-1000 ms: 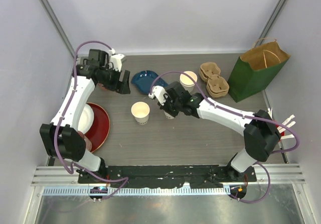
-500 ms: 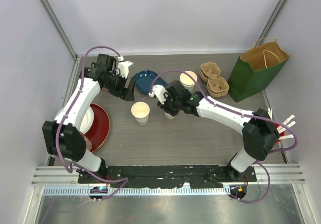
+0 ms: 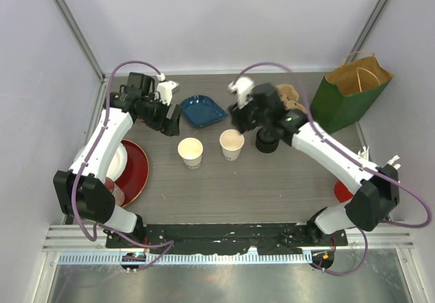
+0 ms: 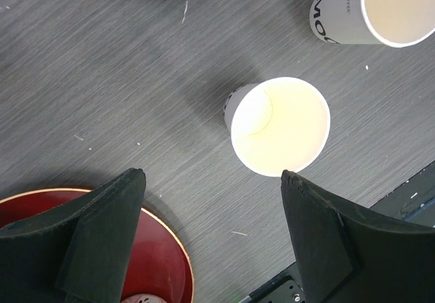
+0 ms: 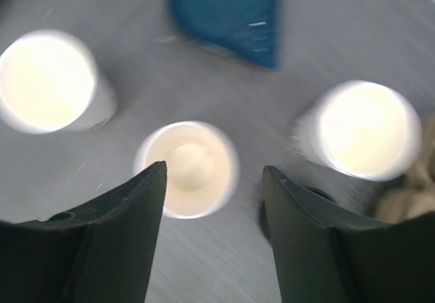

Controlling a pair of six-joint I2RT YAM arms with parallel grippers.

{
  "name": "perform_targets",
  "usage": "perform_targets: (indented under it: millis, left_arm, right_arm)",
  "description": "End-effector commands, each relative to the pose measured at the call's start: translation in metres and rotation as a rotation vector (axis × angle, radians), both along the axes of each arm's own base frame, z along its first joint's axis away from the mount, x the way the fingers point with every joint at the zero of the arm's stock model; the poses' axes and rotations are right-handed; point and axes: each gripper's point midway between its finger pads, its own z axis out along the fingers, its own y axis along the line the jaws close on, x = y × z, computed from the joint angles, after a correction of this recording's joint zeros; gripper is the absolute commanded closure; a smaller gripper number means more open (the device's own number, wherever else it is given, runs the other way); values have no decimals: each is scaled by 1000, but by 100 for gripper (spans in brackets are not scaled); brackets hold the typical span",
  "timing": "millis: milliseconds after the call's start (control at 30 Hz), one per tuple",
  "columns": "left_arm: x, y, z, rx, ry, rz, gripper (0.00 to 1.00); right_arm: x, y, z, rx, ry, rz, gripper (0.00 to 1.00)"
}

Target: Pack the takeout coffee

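Two cream paper cups without lids stand mid-table, the left cup (image 3: 191, 152) (image 4: 279, 126) and the right cup (image 3: 232, 145) (image 5: 187, 167). A third lidless cup (image 5: 360, 130) stands farther back, hidden under the right arm in the top view. A stack of black lids (image 3: 267, 141) sits right of the cups. My right gripper (image 3: 240, 116) (image 5: 215, 169) hovers open above the right cup, holding nothing. Left of the cups my left gripper (image 3: 170, 121) (image 4: 212, 174) is open and empty, with the left cup just beyond its fingertips.
A blue dish (image 3: 202, 109) lies behind the cups. A green paper bag (image 3: 350, 92) stands open at the back right, with cardboard cup carriers (image 3: 288, 91) beside it. A red plate (image 3: 136, 170) holding a white bowl sits at the left edge.
My right gripper has opened, left the right cup standing on the table, and risen back toward the far side. The left gripper shifted slightly toward the cups.
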Motion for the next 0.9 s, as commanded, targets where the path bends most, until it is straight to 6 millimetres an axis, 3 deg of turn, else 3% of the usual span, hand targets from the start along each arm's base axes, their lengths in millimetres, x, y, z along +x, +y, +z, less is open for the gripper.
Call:
perform_targets:
  millis: [0, 267, 400, 533, 733, 867]
  left_arm:
    - [5, 5, 31, -8, -124, -1, 14]
    - [5, 9, 25, -4, -112, 2, 14]
    - [6, 9, 20, 1, -113, 2, 14]
    - [7, 10, 18, 7, -119, -3, 14]
    - [7, 9, 19, 2, -123, -12, 14]
    - [7, 9, 18, 8, -121, -15, 14]
  right_arm:
    - [64, -101, 40, 158, -40, -441, 42]
    - [91, -171, -45, 20, 96, -575, 53]
    - [93, -162, -61, 40, 146, -471, 54]
    - [96, -166, -69, -6, 138, -459, 57]
    - [88, -156, -88, -1, 202, -396, 61]
    - [82, -161, -98, -33, 243, -415, 58]
